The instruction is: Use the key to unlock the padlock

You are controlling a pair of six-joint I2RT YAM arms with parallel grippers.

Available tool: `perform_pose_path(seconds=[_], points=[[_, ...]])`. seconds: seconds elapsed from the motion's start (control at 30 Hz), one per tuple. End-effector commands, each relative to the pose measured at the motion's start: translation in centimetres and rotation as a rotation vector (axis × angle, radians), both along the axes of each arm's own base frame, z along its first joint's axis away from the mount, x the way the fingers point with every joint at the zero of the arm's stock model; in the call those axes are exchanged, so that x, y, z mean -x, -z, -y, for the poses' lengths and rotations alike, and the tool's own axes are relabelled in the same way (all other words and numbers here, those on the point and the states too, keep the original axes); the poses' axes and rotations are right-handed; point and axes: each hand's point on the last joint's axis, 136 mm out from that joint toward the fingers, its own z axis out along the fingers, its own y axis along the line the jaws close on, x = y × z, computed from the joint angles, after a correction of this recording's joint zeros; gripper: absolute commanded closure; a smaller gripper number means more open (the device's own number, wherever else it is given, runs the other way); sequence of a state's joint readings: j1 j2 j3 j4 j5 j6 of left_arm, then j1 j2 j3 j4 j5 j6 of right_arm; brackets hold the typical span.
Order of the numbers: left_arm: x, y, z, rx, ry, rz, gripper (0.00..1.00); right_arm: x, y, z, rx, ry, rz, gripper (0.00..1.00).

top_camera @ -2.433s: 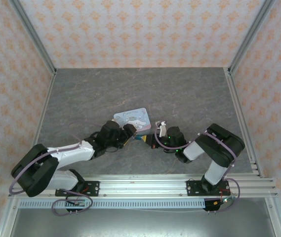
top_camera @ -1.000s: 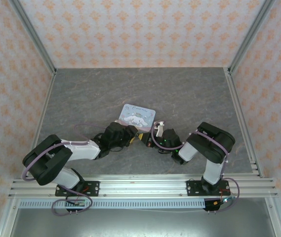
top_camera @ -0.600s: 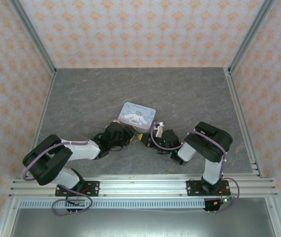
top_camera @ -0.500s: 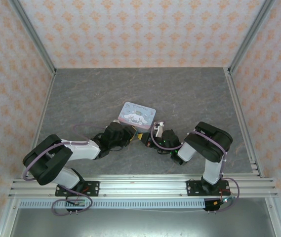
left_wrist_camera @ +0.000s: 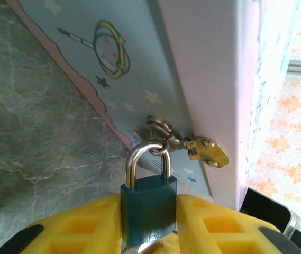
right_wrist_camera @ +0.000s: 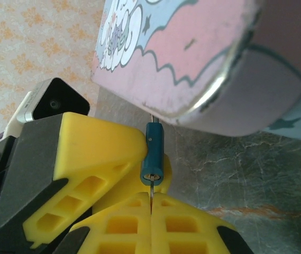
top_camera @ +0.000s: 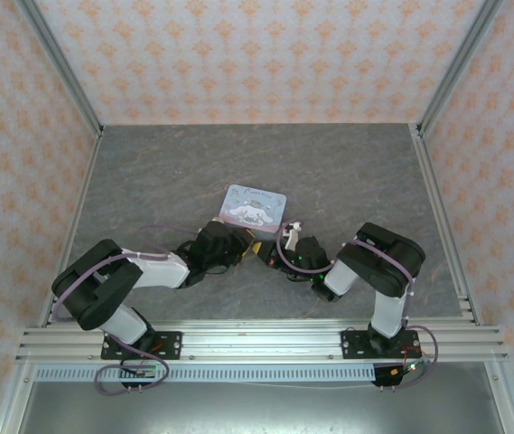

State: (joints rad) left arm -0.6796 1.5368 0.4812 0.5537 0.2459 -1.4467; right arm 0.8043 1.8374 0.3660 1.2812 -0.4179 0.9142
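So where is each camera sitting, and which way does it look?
Top external: above and behind the robot, looking down at the table; left arm and right arm show.
Left wrist: on the left arm, looking along its yellow fingers at the padlock they pinch, hooked to the tin.
Right wrist: on the right arm, looking along its fingers at the key touching the padlock's underside.
Shared: both wrist views show padlock and tin.

R tool [right_wrist_camera: 151,205] pinching key [right_wrist_camera: 152,192] | key tip at padlock [right_wrist_camera: 154,152] keyhole | tin [right_wrist_camera: 192,58] edge just above
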Motion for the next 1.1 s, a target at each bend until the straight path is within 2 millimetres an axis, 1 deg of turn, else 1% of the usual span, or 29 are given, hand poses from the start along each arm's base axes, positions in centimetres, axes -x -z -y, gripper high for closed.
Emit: perform_pose_path(seconds=[0.0, 0.07, 0.17, 0.23, 0.27, 0.37, 0.43, 0.5, 0.6, 0.67, 0.83, 0.93, 1.03, 1.07], points=[[-0.5, -2.4, 2.2, 0.064, 0.054, 0.062, 0.69, -0.4, -2.7, -1.3, -0.087, -0.013, 0.058, 1.0], [-0.5, -2.3, 2.1, 0.061, 0.051, 0.061, 0.7, -0.5, -2.7, -1.3, -0.089, -0.012, 0.056, 1.0], [-0.5, -2.3, 2.1, 0.055, 0.05, 0.061, 0.76, -0.5, -2.7, -1.1, -0.091, -0.008, 0.053, 1.0], [-0.6, -2.3, 2.0, 0.048, 0.049, 0.06, 0.8, -0.5, -2.5, -0.8, -0.085, -0.001, 0.052, 0.97], [-0.5, -2.2, 1.9, 0.041, 0.048, 0.058, 0.83, -0.5, -2.3, -0.6, -0.076, 0.003, 0.051, 0.95], [-0.5, -2.2, 1.8, 0.023, 0.048, 0.052, 0.9, -0.4, -1.7, 0.1, -0.043, 0.011, 0.053, 0.83], [-0.5, -2.3, 1.7, 0.02, 0.046, 0.047, 0.92, -0.2, -1.2, 0.7, 0.003, 0.016, 0.063, 0.75], [-0.4, -2.4, 1.6, 0.016, 0.046, 0.041, 0.94, 0.0, -0.7, 1.3, 0.053, 0.016, 0.073, 0.7], [-0.4, -2.4, 1.7, 0.014, 0.046, 0.032, 0.97, 0.2, -0.5, 1.8, 0.135, -0.007, 0.109, 0.65], [-0.3, -2.4, 1.7, 0.019, 0.044, 0.025, 0.97, 0.3, -0.5, 2.2, 0.193, -0.021, 0.141, 0.62], [-0.3, -2.4, 1.7, 0.024, 0.038, 0.017, 0.97, 0.4, -1.2, 4.0, 0.407, -0.056, 0.263, 0.57], [-0.3, -2.4, 1.7, 0.031, 0.034, 0.008, 0.97, 0.7, -2.0, 5.6, 0.541, -0.087, 0.384, 0.57], [-0.3, -2.4, 1.9, 0.038, 0.035, 0.0, 0.97, 1.7, -3.6, 5.9, 0.651, -0.172, 0.564, 0.57], [-0.3, -2.5, 1.9, 0.04, 0.033, -0.001, 0.97, 2.1, -3.9, 5.9, 0.693, -0.207, 0.615, 0.56]])
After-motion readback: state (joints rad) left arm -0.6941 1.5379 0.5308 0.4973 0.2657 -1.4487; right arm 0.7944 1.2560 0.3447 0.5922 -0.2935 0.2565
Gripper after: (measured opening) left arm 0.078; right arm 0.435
